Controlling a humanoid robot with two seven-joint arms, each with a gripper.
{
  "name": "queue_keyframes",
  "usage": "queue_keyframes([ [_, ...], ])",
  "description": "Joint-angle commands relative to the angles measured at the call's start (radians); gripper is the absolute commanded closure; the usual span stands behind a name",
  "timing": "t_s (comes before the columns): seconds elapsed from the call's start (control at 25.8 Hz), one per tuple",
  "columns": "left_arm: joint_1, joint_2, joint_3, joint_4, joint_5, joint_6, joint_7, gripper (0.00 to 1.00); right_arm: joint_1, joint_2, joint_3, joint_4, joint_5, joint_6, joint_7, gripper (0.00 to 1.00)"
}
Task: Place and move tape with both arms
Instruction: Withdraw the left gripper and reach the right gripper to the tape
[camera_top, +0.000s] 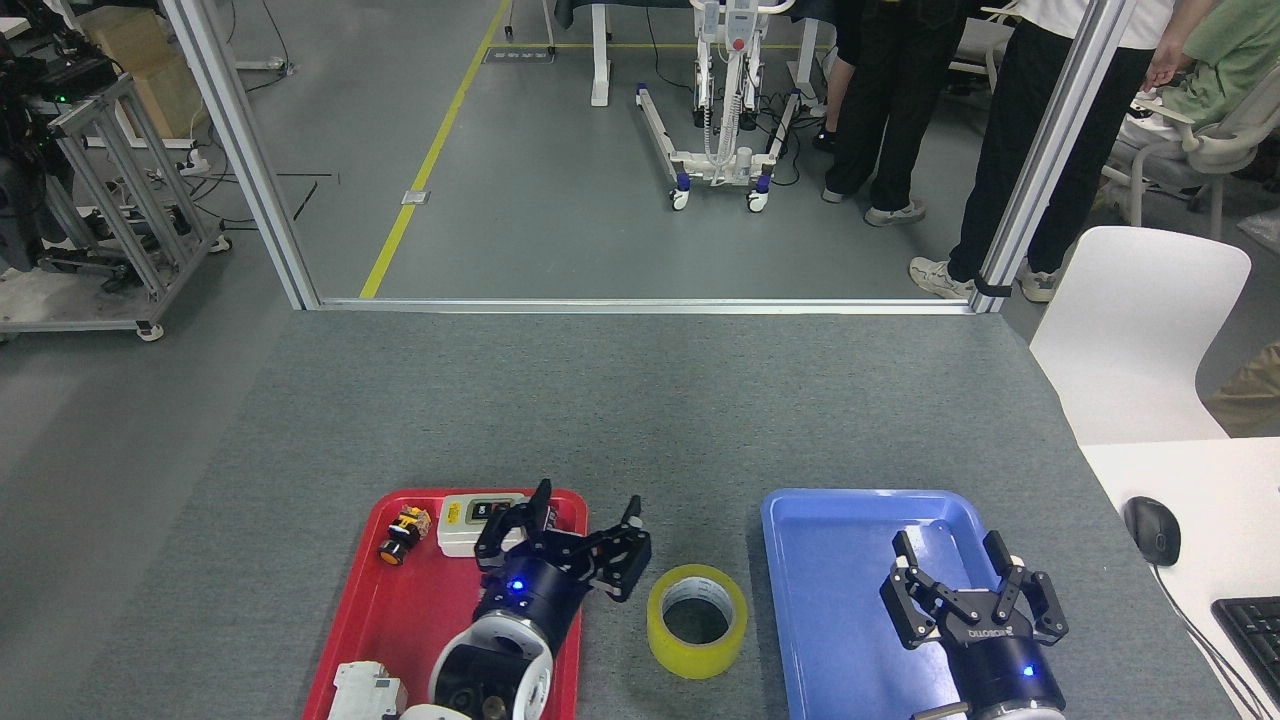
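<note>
The left pincer (580, 525) hangs over the right half of the red tray (400, 610), its black fingers spread apart and empty, with nothing between them. It partly hides the white switch box (465, 520) at the far end of that tray. A small yellow and black button part (402, 532) lies just left of the box, and a white breaker-like block (368, 690) sits at the tray's near edge.

Just beside this pincer, to its right, the roll of yellow tape (697, 620) lies flat on the grey desk (640, 400), hole upward. It rests in the gap between the red tray and the blue tray (840, 540), touching neither pincer.

The right pincer (968, 580) hovers over the blue tray with its fingers also apart and empty. That tray looks bare.

As I judge it, the first half of the task is done: the tape is set down on the desk within reach of both arms. What seems left is for the right arm to come across, take the roll and carry it on, most likely into the blue tray.
</note>
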Motion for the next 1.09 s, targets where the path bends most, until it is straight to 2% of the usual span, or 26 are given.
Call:
queue_keyframes([
  [0.0,-0.002,0.002,0.159,-0.005,0.076,-0.003,0.002,0.01,-0.001,-0.004,0.075,0.018,0.034,-0.003,0.009,0.01],
  [0.16,-0.014,0.007,0.277,-0.004,0.143,-0.002,0.023,0.02,-0.009,0.004,0.170,0.020,0.043,0.011,0.107,0.01],
  [0.27,-0.016,0.007,0.300,-0.007,0.140,0.015,0.097,0.02,-0.035,0.031,0.232,0.029,0.040,0.029,0.195,0.01],
  [0.47,-0.025,0.007,0.295,-0.016,0.131,0.110,0.146,0.02,-0.095,0.063,0.334,0.115,0.034,0.121,0.227,0.01],
  [0.74,-0.020,-0.001,0.281,-0.059,0.129,0.107,0.137,0.02,-0.153,0.099,0.397,0.191,0.032,0.193,0.258,0.01],
  [1.05,-0.002,0.001,0.197,-0.057,0.126,0.121,0.137,0.01,-0.177,0.119,0.439,0.245,0.032,0.216,0.272,0.02],
])
